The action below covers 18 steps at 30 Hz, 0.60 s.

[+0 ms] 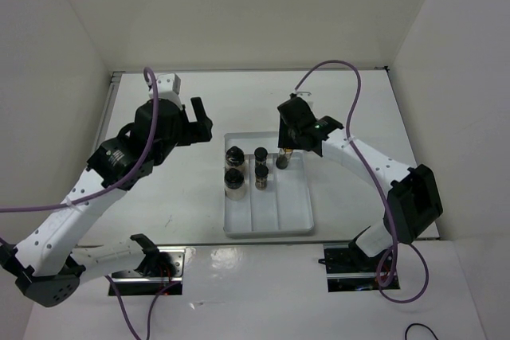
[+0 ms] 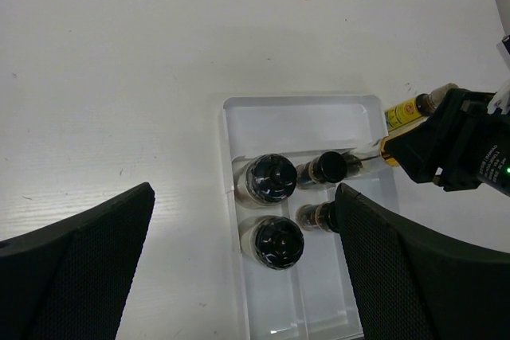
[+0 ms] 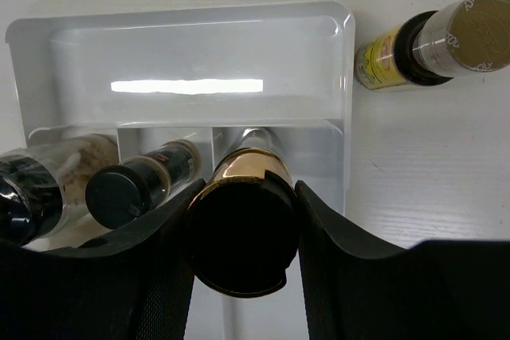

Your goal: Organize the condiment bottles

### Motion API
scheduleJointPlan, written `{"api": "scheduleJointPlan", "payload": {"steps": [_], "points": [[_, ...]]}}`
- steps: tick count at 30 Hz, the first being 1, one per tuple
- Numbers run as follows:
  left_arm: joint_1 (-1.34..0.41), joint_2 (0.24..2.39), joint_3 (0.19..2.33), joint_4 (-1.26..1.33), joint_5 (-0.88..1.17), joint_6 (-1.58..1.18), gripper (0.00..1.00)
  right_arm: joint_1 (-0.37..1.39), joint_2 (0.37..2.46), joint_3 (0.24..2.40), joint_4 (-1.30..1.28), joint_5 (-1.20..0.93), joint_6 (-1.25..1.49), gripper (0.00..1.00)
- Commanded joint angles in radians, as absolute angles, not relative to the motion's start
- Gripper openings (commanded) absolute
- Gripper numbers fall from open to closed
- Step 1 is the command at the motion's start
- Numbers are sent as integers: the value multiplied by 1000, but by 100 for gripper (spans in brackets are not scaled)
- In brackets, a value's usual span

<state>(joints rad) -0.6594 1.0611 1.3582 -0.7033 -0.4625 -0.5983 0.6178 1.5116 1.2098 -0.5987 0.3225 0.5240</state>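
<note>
The slim amber bottle (image 3: 243, 220) sits at lower centre of the right wrist view, clamped by its black, gold-ringed cap in the right jaws. It hangs over the top end of the tray's right compartment. You cannot tell whether its base touches the floor of the tray (image 3: 191, 37).

The second slim bottle (image 3: 422, 49) rests on the bench (image 1: 183, 205) at upper right of that view, just outside the tray's right wall. It is upright. The squat jars (image 1: 234, 181) stand in the upper part of the left compartment and the dark brown bottles (image 1: 260, 175) in the upper part of the middle one.

Hazards:
- Releasing before the base is seated will likely tip the bottle against the divider or the nearest dark brown bottle.
- Opening the right jaws wide may knock the second slim bottle, which is close beside them.

Clearance: the right compartment is open toward the bottom of the top view. The left jaws are spread wide and empty, above the bench at upper left of the tray and well apart from it.
</note>
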Motion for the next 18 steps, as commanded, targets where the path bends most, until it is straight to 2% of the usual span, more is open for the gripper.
{"api": "scheduleJointPlan", "payload": {"steps": [1,2,5,9,18], "points": [[-647,1034,1339,-670,-442,-577,100,629,1529,1227,-565,333,506,41],[-647,1034,1339,-670,-442,-577,100,640,1529,1227,-565,333,506,52],[-638,1025,1330,-661,-433,-568,100,640,1529,1227,-586,333,506,65],[-629,1015,1330,-661,-423,-568,100,640,1529,1236,-595,333,506,77],[-629,997,1319,-652,-400,-568,100,640,1468,1368,-673,318,486,95]]}}
